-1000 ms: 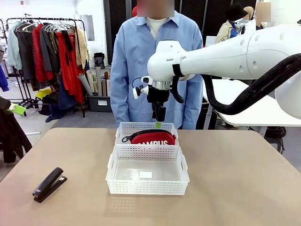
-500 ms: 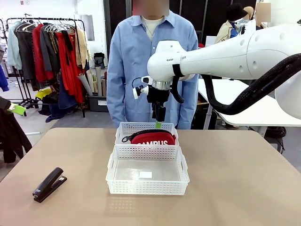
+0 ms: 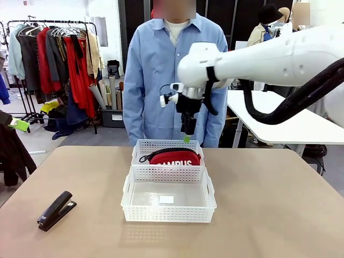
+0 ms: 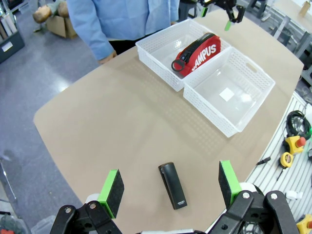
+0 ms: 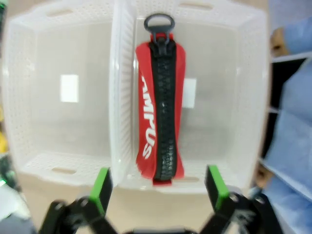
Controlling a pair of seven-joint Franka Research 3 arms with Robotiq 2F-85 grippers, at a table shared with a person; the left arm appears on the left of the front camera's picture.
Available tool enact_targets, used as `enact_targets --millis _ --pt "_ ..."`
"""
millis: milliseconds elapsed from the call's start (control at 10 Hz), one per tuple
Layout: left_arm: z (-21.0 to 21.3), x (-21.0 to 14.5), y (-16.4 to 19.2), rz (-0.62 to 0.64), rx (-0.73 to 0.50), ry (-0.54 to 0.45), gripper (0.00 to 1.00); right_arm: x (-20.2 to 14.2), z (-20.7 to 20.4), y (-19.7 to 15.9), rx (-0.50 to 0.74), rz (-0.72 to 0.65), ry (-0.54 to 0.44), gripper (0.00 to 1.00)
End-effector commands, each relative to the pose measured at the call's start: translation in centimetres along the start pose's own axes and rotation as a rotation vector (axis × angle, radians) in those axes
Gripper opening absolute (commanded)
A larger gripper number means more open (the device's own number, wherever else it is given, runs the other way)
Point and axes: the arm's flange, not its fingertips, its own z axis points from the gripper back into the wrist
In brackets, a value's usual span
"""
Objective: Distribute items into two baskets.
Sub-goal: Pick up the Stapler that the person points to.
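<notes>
**Q:** Where was the stapler?
**A:** Lower left on the tabletop, well apart from the empty near basket; the pouch lay in the far basket. Rigid, smooth, probably fairly heavy: best held across its narrow body.
**Q:** The fingers?
**A:** Left gripper and right gripper both spread, empty.

Tan table w/ rounded corners fills lower half of front view. Black stapler lies flat at lower left, well apart from the rest. Centre: one basket toward bottom edge, another directly above it, long walls touching.
</notes>
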Motion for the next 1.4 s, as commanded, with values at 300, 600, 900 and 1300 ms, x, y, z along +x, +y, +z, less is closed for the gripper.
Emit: enact_targets --millis 300,600,900,1300 --pt "0.0 0.0 0.0 -0.007 -0.013 -0.016 1.00 -13.4 6.4 7.1 0.060 -0.248 -0.230 1.00" --pt "0.0 0.0 0.0 -0.007 -0.013 -0.016 1.00 -22.0 7.9 12.1 0.060 -0.382 -0.416 1.00" --pt "0.0 0.0 0.0 -0.007 -0.013 -0.016 1.00 -28.4 8.6 16.0 0.048 -0.454 -0.530 1.00" --pt "0.0 0.0 0.0 -0.007 -0.013 -0.016 1.00 -33.2 10.3 15.6 0.138 -0.577 -0.646 1.00"
